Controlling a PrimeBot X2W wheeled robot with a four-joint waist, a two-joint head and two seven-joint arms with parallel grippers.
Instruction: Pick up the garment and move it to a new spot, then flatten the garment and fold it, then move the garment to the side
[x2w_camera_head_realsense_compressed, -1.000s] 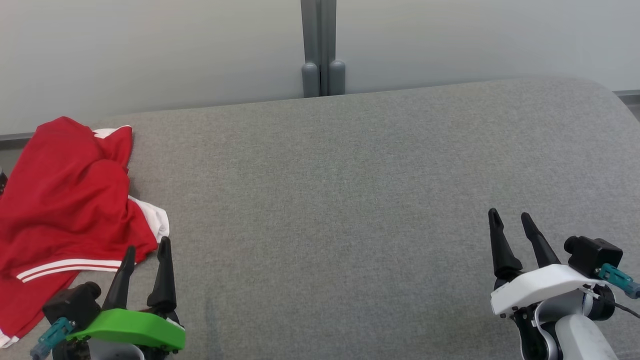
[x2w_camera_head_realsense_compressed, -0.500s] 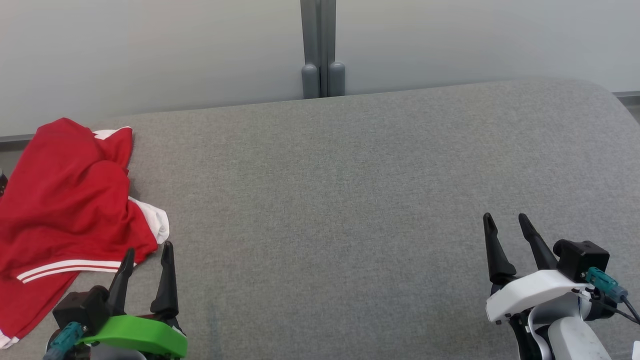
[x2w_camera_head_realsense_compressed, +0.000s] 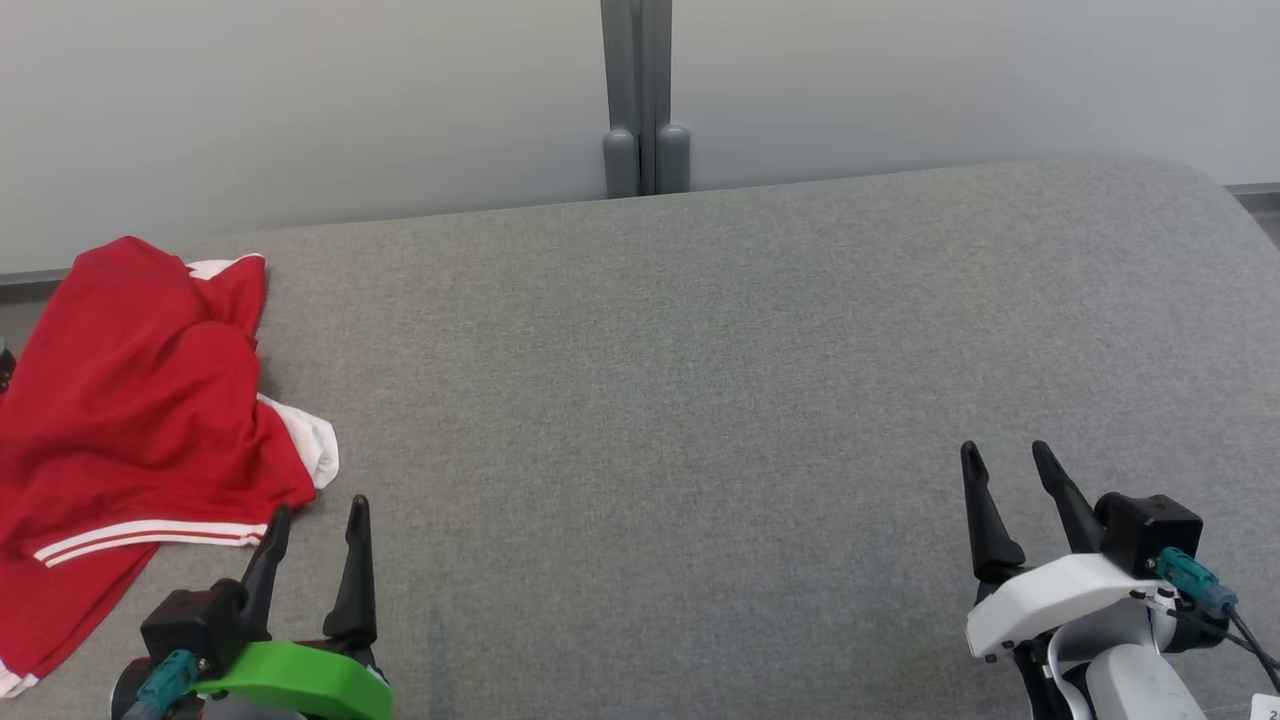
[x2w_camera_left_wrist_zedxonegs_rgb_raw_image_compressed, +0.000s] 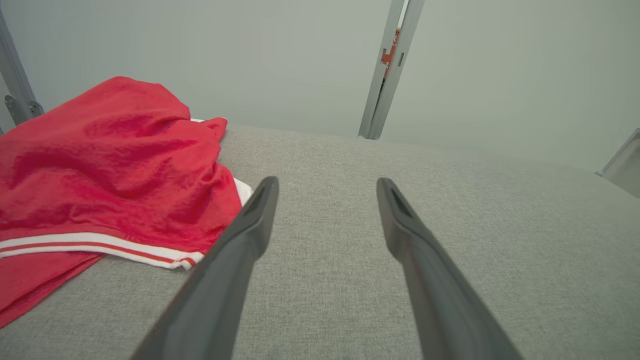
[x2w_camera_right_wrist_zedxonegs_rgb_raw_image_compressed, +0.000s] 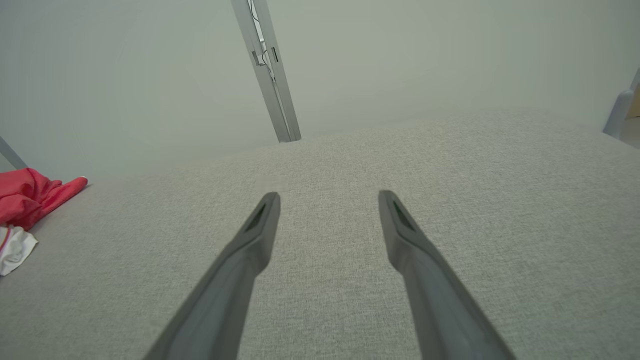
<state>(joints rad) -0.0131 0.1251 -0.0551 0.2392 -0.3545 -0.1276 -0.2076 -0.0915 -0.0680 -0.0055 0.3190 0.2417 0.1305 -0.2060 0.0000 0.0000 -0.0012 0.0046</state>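
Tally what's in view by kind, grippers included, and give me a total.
Crumpled red fabric garment with white stripes: 1
Dark two-fingered grippers: 2 (left gripper, right gripper, both open)
Grey woven-fabric surface: 1
Total: 4

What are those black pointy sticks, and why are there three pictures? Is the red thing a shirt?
Those sticks are a robot's fingers. Each of its two arms ends in a gripper, like tongs. One picture comes from a camera on its head, looking down: the left gripper, with the green part, is at the lower left, the right gripper, with the white part, at the lower right. The other two come from cameras on its wrists, looking along the fingers. On the grey padded surface lies a crumpled red garment with white stripes, near the left gripper. Whether it is a shirt I cannot tell. Both grippers are open and hold nothing.
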